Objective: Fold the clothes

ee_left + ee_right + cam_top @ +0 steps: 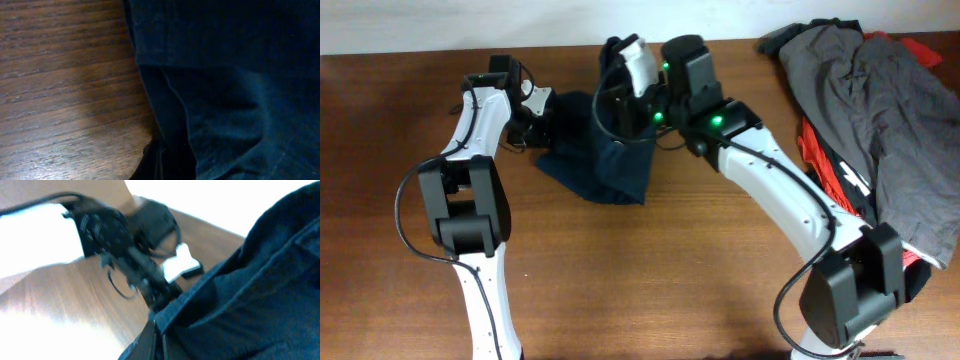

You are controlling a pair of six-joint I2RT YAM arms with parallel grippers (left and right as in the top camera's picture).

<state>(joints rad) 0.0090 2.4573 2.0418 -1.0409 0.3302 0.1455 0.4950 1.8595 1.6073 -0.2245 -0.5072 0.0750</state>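
- Now, right pincer (622, 112): clenched on an edge of navy shorts (610, 165), cloth bunched up at it.
- Opp. side, left pincer (538, 118): right vs. the shorts' other edge; grip can't be told, cloth fills the right of its cam.
- Shorts span btw. both pincers, pointed corner on tabletop (650, 270), base-side of right pincer.
- Well off to right pincer's right: grey garment (880, 110) over red-and-black garments (840, 180).

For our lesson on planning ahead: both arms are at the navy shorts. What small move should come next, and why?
Probably pull outward to spread the shorts flat: they lie bunched, and the left fingers and right fingers each appear to pinch an edge.
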